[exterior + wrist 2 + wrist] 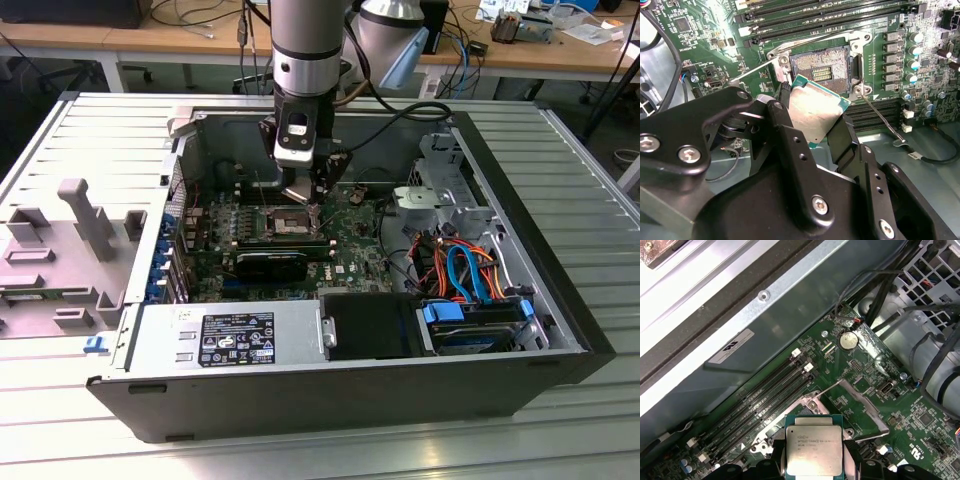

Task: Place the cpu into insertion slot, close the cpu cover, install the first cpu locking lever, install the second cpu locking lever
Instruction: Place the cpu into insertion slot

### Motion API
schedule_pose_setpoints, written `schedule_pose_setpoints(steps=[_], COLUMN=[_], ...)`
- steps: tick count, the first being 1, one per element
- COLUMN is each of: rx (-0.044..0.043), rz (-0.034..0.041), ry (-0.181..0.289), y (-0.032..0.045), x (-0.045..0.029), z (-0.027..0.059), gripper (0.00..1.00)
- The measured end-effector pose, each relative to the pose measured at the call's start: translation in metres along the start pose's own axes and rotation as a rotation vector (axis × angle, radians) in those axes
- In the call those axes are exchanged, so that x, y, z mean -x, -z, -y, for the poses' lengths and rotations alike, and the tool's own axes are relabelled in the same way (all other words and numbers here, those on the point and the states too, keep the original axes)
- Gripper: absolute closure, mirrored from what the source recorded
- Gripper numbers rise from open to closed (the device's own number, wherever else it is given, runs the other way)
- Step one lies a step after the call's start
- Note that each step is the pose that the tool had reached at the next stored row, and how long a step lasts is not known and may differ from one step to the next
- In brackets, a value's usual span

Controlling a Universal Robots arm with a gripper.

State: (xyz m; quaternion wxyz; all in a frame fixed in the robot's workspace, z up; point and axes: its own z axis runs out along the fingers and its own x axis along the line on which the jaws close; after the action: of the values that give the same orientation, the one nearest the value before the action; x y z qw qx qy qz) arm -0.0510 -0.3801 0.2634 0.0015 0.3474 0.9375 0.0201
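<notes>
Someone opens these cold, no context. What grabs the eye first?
The silver-topped cpu, clamped in the black gripper and hanging close over the green motherboard. Just beyond it in the second wrist view, the insertion slot lies bare, dark centre exposed. In the exterior view, all this sits inside an open computer case lying on a slatted metal table, with the arm entering from above.
</notes>
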Motion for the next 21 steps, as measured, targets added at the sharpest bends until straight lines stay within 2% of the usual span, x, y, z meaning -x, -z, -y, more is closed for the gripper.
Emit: schedule_pose_setpoints(steps=[21], rx=[0.0001], rz=[0.0008], ry=[-0.02], y=[0.0], x=[0.0], z=[0.0], gripper=[0.46])
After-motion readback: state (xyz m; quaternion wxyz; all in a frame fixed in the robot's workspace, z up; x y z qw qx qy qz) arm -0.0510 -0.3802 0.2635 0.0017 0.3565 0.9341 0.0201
